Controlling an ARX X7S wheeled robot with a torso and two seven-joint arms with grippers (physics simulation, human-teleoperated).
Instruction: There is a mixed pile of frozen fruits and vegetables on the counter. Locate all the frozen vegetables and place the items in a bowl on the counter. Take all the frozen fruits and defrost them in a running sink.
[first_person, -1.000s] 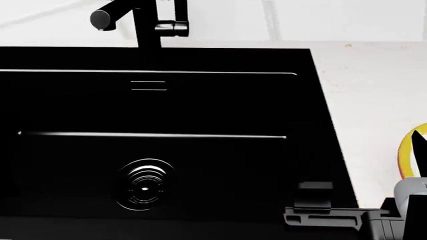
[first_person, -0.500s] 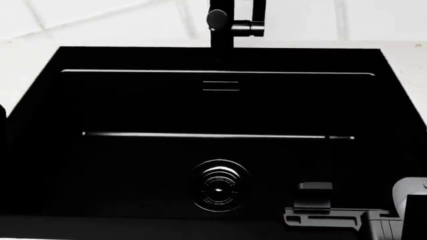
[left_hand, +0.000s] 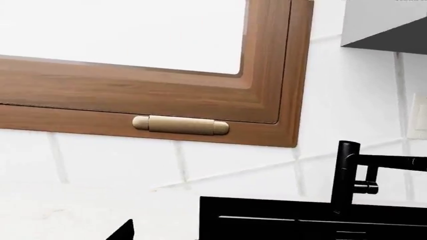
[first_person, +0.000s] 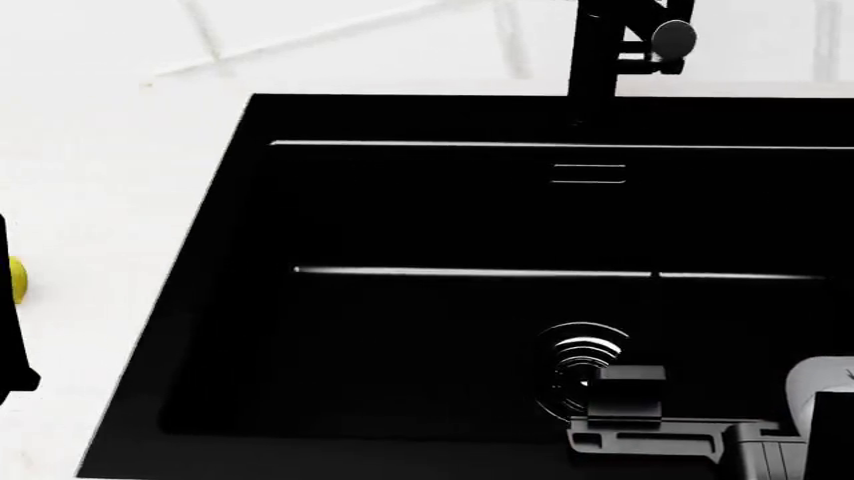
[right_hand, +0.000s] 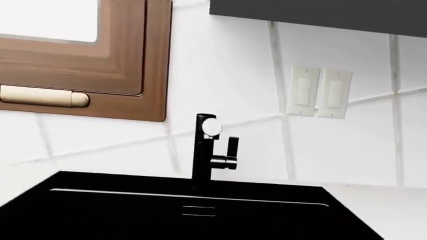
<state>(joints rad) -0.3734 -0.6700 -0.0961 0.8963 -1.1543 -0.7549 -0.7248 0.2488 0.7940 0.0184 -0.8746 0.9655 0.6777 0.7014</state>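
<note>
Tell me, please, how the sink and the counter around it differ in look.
The sink is glossy black; the counter is white. The sink is a sunken rectangular basin with a round drain; the counter is a flat surface framing it. The sink reflects thin bright lines; the counter looks matte. Both sit below the tiled wall.

tap (first_person: 603, 48) behind sink (first_person: 400, 330)
</note>
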